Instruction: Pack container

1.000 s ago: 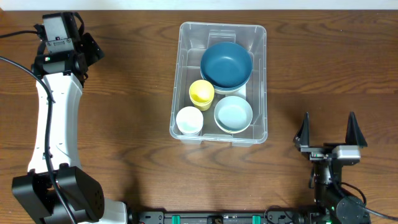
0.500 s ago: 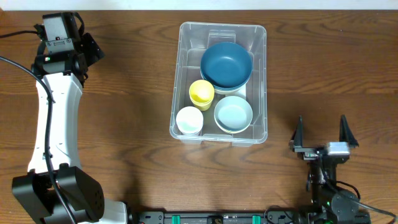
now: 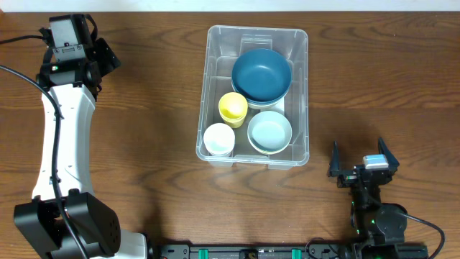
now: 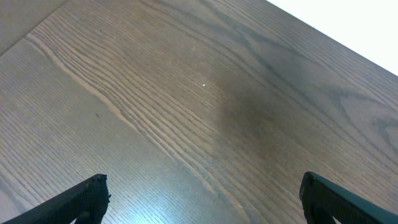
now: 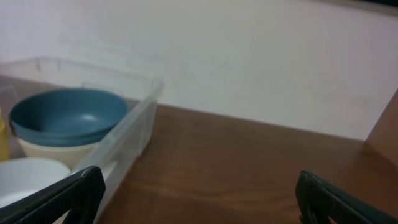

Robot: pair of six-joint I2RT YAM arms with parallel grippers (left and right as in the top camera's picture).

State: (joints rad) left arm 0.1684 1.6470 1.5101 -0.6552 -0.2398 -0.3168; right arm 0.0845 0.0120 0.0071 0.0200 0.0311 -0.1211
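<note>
Nearest, by the front edge of the table [image 3: 144,144]: right gripper [image 3: 359,152], fingers [image 5: 78,190] spread wide, nothing held, brown wood beneath.

Ahead of those fingers and off to their left, near but not touching: the container [image 3: 208,86]. Clear plastic, upright on the table, its far corner and side wall [image 5: 134,134] filling the left of the right wrist view.

Inside, closest to the right fingers: pale blue bowl [image 3: 269,131]. Just left of it, white cup [image 3: 218,138]. A little farther in, yellow cup [image 3: 233,108], right beside both. Farther again from the fingers, at the container's far end: dark blue bowl [image 3: 262,74], seated in a cream bowl [image 5: 50,149] showing under its rim from the wrist camera.

Past the container, plain white wall [image 5: 249,62].

Farthest off, well apart at the table's far left corner: left gripper [image 3: 97,50], fingers [image 4: 87,196] likewise wide apart, gripping nothing. Wood grain between and ahead of them, a white strip beyond the table edge up past the right-hand fingertip. Container well to the right of these fingers.
</note>
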